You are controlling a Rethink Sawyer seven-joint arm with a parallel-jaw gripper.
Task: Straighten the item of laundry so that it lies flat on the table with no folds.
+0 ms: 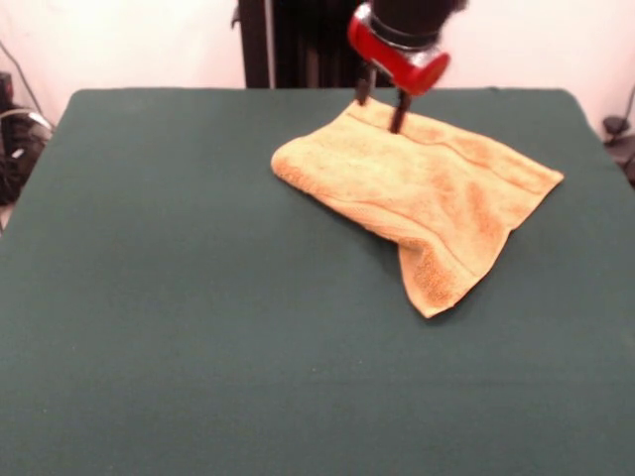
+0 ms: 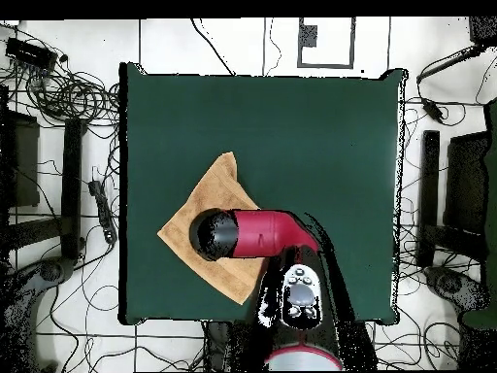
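An orange-tan terry hand towel (image 1: 422, 183) lies on the dark green table (image 1: 198, 327), in the far right part of the front view and close to the table's far edge. It is not flat: the left end is rounded over in a fold, and a corner near the front doubles back on itself, forming a pointed flap with a woven band stripe running across it. Another band stripe shows along the far edge.

The red and black arm (image 2: 262, 233) comes down over the towel's far corner. Its gripper (image 1: 381, 107) has two dark fingers (image 1: 399, 111) set slightly apart, their tips above the cloth near the far edge (no fabric is pinched between them). In the overhead view the arm hides the towel's middle (image 2: 209, 199).
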